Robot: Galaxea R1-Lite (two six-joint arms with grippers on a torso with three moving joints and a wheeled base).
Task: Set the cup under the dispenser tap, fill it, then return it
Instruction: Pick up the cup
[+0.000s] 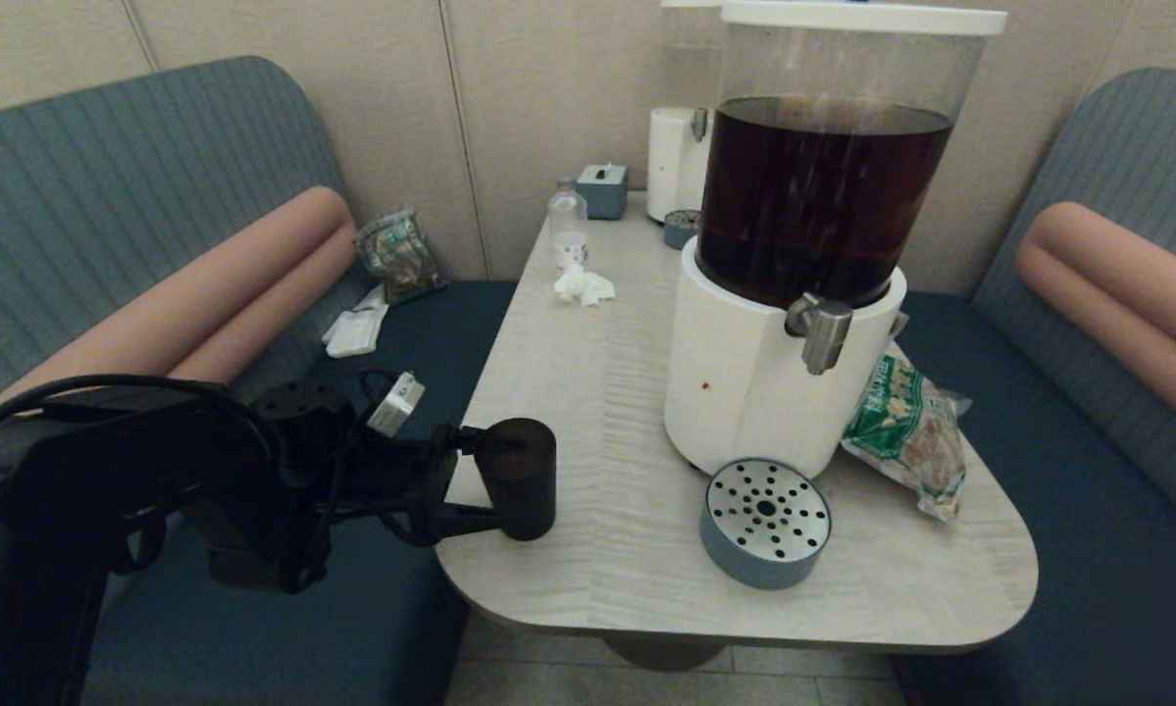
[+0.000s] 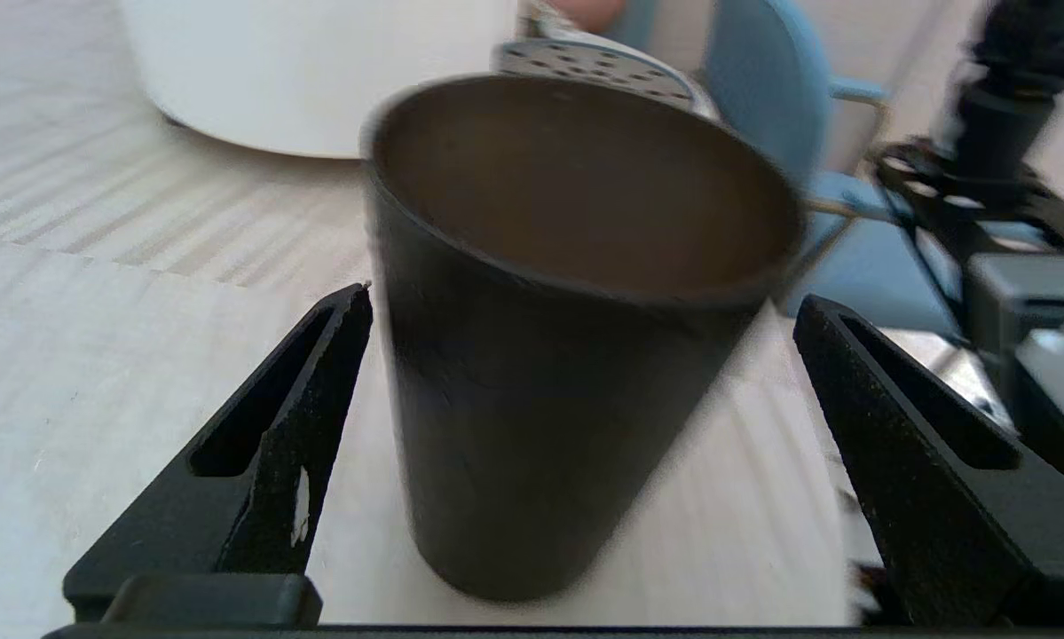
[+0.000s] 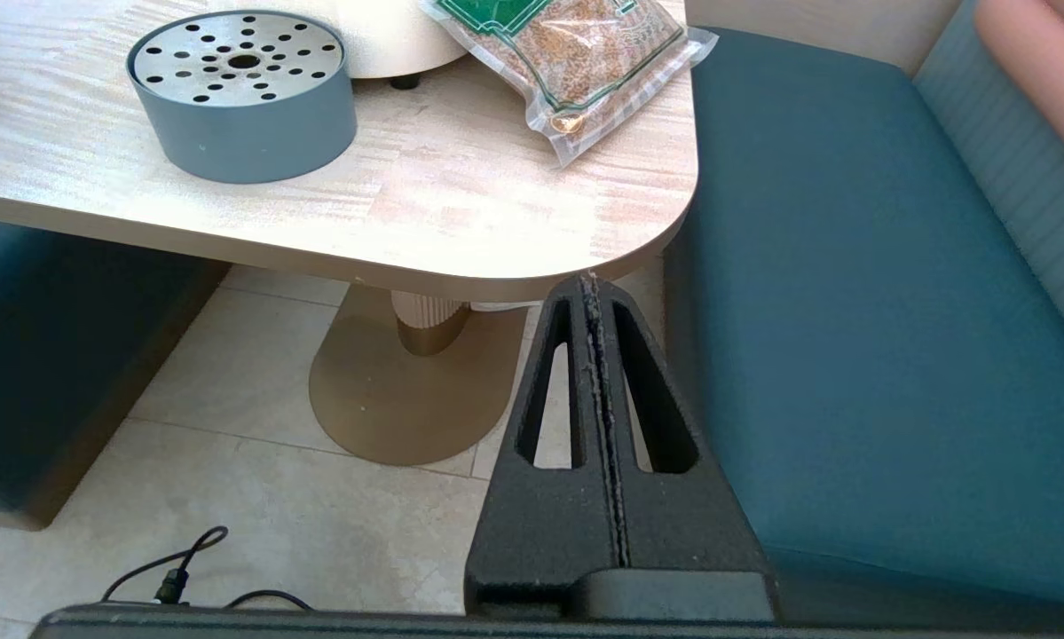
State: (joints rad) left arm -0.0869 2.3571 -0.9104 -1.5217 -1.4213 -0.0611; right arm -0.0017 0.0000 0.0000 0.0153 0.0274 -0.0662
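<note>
The top of the dispenser [image 1: 803,255] is being cut off by the head view's upper edge, and the bottle's [image 1: 568,227] label is being left unreadable.

Left end effector [image 2: 576,311] spread, right end effector [image 3: 592,288] closed

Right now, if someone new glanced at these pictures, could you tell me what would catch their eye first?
The big dispenser with its dark brown tank dominates the table's middle, its silver dispenser tap hanging above a round perforated drip tray. At the table's near left edge, the left end effector is open around the upright dark cup. The right end effector sits shut, low beside the table's right corner.
</note>
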